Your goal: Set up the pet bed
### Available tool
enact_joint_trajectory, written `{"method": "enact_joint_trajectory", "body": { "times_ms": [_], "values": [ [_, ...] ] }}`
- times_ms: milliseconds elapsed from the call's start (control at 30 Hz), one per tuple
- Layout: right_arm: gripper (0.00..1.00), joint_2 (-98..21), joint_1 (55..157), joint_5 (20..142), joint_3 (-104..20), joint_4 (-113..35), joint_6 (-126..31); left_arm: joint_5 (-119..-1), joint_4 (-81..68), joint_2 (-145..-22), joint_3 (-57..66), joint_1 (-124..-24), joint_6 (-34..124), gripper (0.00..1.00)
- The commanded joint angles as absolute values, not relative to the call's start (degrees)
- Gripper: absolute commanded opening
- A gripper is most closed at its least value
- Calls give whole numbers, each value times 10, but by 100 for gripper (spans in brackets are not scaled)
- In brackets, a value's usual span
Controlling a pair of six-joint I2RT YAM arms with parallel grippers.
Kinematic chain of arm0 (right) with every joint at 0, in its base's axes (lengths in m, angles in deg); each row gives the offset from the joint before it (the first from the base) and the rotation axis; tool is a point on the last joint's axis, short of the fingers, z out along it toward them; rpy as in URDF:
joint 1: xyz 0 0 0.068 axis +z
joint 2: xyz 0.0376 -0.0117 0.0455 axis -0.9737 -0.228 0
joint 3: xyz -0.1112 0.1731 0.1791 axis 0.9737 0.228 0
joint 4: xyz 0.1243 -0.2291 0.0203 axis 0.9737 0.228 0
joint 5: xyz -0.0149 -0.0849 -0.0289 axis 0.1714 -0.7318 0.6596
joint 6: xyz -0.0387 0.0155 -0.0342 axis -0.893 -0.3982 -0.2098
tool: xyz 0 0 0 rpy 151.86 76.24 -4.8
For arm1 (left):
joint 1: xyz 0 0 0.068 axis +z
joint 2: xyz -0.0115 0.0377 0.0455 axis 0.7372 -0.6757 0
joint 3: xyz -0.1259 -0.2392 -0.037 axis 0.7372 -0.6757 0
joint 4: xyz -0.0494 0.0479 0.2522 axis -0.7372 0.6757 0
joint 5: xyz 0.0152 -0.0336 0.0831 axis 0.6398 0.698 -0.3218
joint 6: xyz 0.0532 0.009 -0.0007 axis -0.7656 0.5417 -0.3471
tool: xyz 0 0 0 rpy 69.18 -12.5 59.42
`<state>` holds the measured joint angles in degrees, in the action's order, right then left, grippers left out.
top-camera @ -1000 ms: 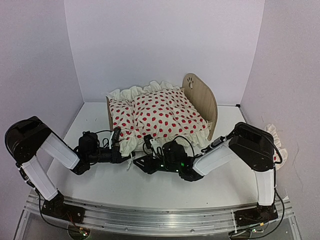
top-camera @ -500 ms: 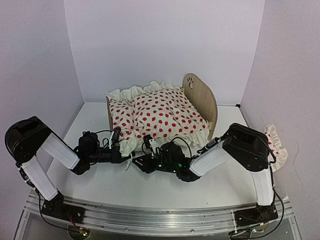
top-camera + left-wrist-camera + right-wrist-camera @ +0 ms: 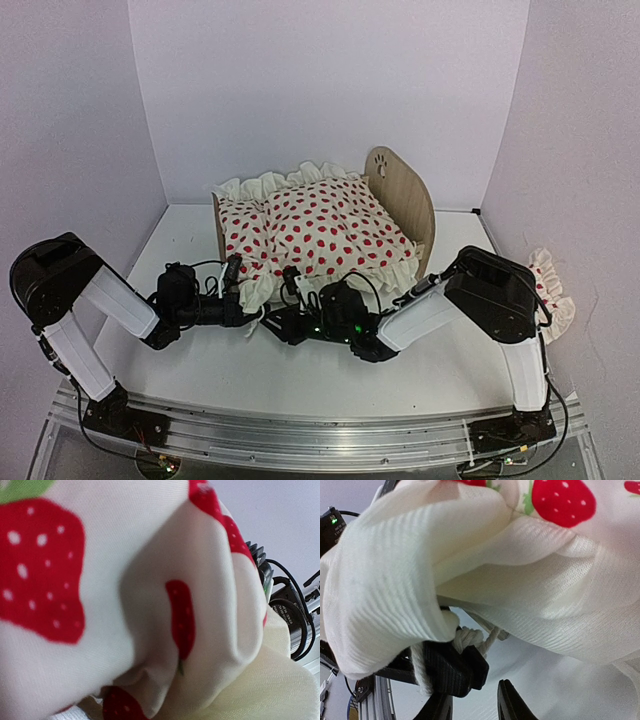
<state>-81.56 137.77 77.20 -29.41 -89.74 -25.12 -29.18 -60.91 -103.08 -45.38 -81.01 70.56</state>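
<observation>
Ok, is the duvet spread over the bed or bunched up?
Spread: the duvet covers the pet bed end to end, its near ruffle hanging over the side.

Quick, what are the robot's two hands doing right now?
The left gripper is closed, pinching a white cord at the blanket's corner.
The right gripper has its jaws open, holding nothing.

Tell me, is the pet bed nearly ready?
Nearly. Done: the duvet lies spread over the pet bed. In hand: the left tool pinches a white cord at the duvet's near corner, and the right tool, open, sits beside it. Left: the pillow lies off by the right wall, not on the bed.
</observation>
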Motion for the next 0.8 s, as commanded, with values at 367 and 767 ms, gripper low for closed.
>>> {"method": "enact_joint_trajectory", "body": {
  "times_ms": [367, 767],
  "values": [
    [0, -818, 1375, 748, -284, -1022, -249, -280, -508, -1042, -473, -815, 707, 10],
    [0, -800, 1378, 706, -254, -1003, -239, -315, -396, -991, -437, -805, 687, 21]
  ]
}}
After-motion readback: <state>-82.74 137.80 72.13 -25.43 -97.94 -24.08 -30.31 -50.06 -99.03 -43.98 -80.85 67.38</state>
